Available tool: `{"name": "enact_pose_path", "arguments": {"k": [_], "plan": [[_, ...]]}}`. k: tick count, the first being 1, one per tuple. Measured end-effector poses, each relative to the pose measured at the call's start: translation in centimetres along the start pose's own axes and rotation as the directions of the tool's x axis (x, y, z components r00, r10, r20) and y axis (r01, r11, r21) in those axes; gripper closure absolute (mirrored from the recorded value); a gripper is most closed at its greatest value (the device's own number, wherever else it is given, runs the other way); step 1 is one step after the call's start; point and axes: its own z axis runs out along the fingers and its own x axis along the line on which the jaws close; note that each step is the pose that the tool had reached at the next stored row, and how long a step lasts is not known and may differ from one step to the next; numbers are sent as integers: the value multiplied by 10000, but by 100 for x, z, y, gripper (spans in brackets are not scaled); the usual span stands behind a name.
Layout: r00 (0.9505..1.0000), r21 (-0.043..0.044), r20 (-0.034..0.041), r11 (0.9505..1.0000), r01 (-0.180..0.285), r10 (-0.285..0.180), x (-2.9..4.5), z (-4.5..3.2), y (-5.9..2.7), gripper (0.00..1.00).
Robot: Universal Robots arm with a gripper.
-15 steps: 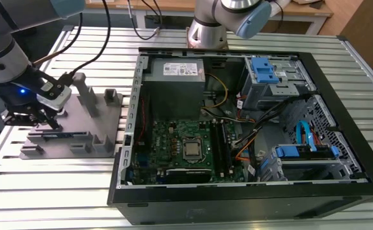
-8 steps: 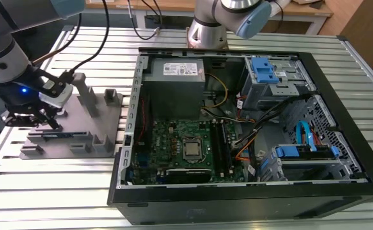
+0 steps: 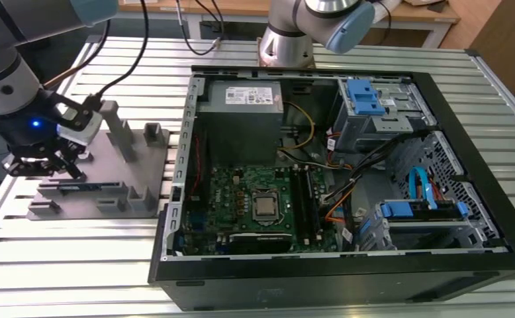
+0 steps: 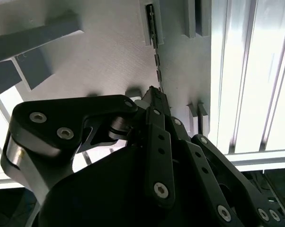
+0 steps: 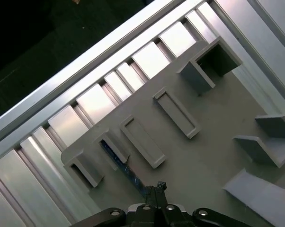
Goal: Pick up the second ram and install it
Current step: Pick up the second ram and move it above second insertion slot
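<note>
Below the fingers in the exterior view, a grey slotted plastic fixture tray [image 3: 147, 169] stands the long dark-blue second ram [image 3: 81, 187] on edge, ready for the black gripper [image 3: 46, 167]. In the second wrist view, the fingers [image 4: 156, 137] pinch nearly shut on its near end. In the first wrist view, it stretches ahead of them, seated in its slot.

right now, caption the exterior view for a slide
Gripper at the second ram in its grey holder, beside the open computer case
</note>
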Motion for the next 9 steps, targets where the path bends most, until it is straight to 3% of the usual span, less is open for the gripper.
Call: {"name": "enact_pose_path", "arguments": {"k": [9], "plan": [[9967, -23, -23, 9967, 814, -814, 0, 0, 0, 89]]}}
